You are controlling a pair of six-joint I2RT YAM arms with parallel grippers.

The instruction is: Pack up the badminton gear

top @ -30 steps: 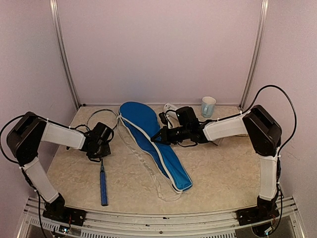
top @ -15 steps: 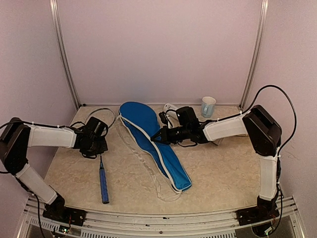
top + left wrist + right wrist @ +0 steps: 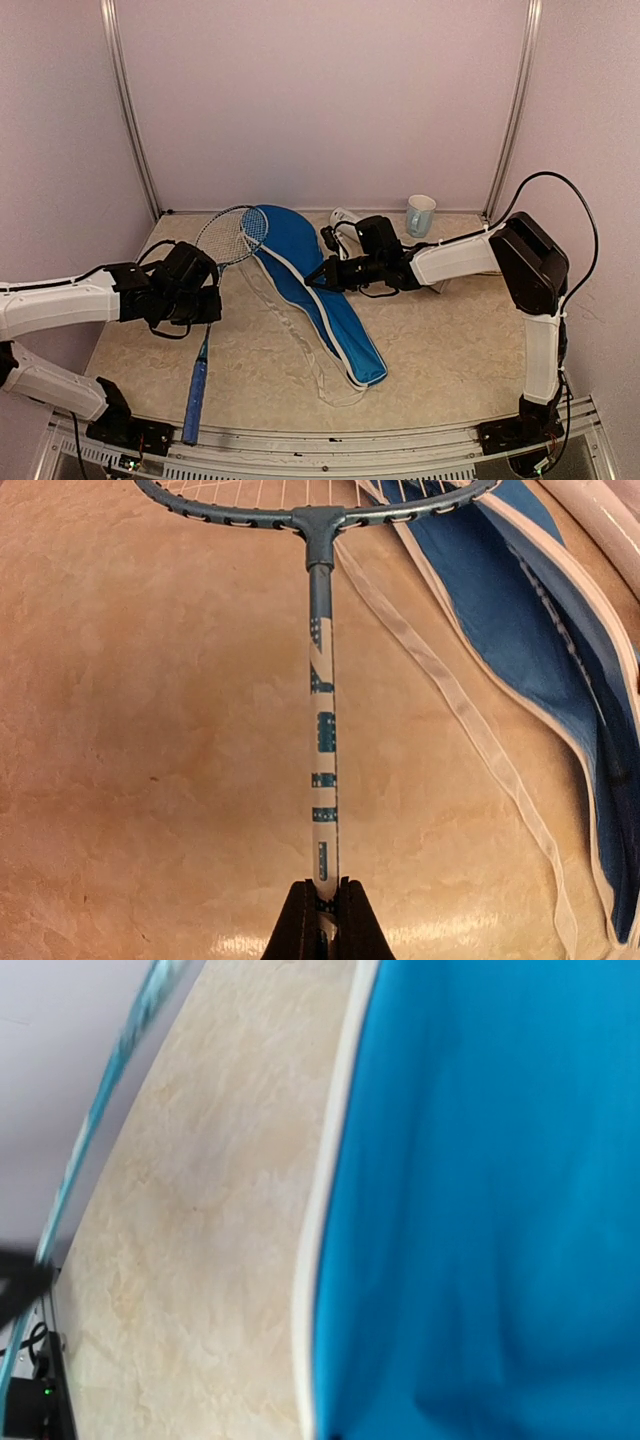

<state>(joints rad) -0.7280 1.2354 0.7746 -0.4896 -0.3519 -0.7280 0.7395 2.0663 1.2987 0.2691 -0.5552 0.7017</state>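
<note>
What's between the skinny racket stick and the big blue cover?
Beside the thin blue-handled racket, a white fabric strap lies on the beige table; the left wrist view shows it best.

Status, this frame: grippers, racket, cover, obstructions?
Left gripper shut on racket shaft, head beside cover. Right gripper shut at cover's edge; grip unclear. Loose strap lies between racket and cover.

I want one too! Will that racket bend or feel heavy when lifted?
Probably light and stiff: the racket looks straight with only the left gripper pinching its thin shaft. It might swivel in that narrow pinch, its head tilting toward the blue cover.
</note>
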